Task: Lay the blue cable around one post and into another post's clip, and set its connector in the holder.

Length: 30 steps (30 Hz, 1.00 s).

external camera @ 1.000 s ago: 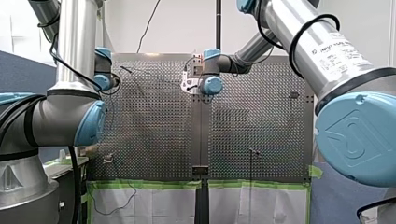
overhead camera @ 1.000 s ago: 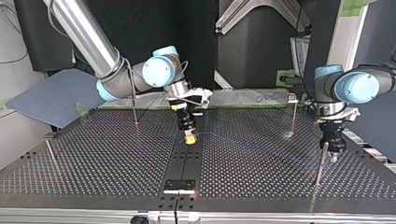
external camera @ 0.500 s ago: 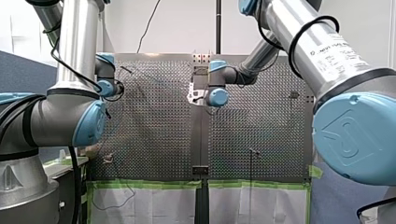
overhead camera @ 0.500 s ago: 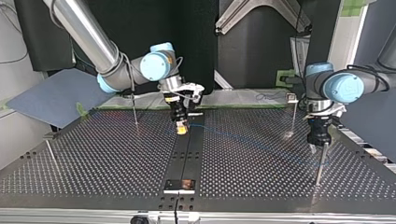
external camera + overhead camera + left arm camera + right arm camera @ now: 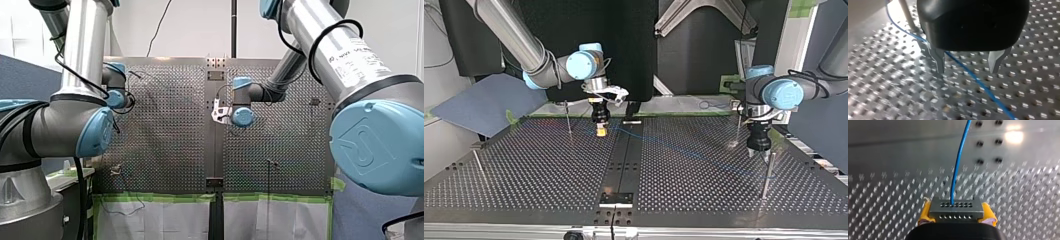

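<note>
My right gripper (image 5: 956, 218) is shut on the grey connector (image 5: 956, 211), which sits between its yellow pads (image 5: 925, 213). The blue cable (image 5: 958, 165) leaves the connector's face and runs ahead over the plate. In the top view this gripper (image 5: 600, 132) hangs low at the back, left of the dark centre strip. The cable (image 5: 674, 148) trails from it toward the post (image 5: 769, 172) at the right. My left gripper (image 5: 967, 70) is open above the plate, and the cable (image 5: 978, 81) lies loose under the gap between its metal fingers (image 5: 939, 61). It hovers just behind that post (image 5: 758, 150).
More thin posts stand on the perforated table: one at the back left (image 5: 568, 117), one with a clip top at the back right (image 5: 737, 122), one at the far left (image 5: 478, 162). Small dark plates sit on the centre strip, near (image 5: 616, 198) and far (image 5: 632, 121).
My left gripper has opened, let the cable go, and lifted back from the right post. My right gripper has carried the connector toward the top view's back left.
</note>
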{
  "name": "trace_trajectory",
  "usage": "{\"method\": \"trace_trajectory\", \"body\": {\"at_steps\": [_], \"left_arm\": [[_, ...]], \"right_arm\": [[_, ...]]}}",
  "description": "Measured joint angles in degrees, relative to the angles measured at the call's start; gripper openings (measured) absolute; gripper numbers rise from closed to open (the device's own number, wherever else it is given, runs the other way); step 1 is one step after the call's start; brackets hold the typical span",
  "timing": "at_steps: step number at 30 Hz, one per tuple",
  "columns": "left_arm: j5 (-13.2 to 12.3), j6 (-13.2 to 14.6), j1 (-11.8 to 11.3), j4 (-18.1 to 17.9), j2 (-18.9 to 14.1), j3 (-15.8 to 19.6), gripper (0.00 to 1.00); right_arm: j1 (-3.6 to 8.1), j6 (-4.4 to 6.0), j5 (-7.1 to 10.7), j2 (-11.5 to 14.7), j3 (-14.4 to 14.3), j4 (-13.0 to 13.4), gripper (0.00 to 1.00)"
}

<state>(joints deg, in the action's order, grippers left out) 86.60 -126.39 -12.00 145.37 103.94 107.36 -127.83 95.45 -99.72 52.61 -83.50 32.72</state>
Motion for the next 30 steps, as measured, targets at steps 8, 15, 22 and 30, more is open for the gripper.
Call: {"method": "trace_trajectory", "body": {"at_steps": [8,15,22,30], "left_arm": [[0.39,0.72,0.98,-0.21,2.21,0.1,0.87],[0.92,0.97,1.27,-0.11,2.32,0.11,0.87],[1.18,1.26,1.29,-0.02,2.3,0.13,0.87],[4.27,4.0,1.64,2.55,0.81,0.12,0.87]], "right_arm": [[2.09,0.61,-3.6,-0.02,-4.09,4.09,0.0],[3.64,0.94,-7.1,-0.13,-7.66,7.66,0.0],[4.63,0.51,-10.41,-0.4,-11.3,11.3,0.0],[5.22,0.76,-13.49,-3.36,-15.46,15.47,0.0]]}}
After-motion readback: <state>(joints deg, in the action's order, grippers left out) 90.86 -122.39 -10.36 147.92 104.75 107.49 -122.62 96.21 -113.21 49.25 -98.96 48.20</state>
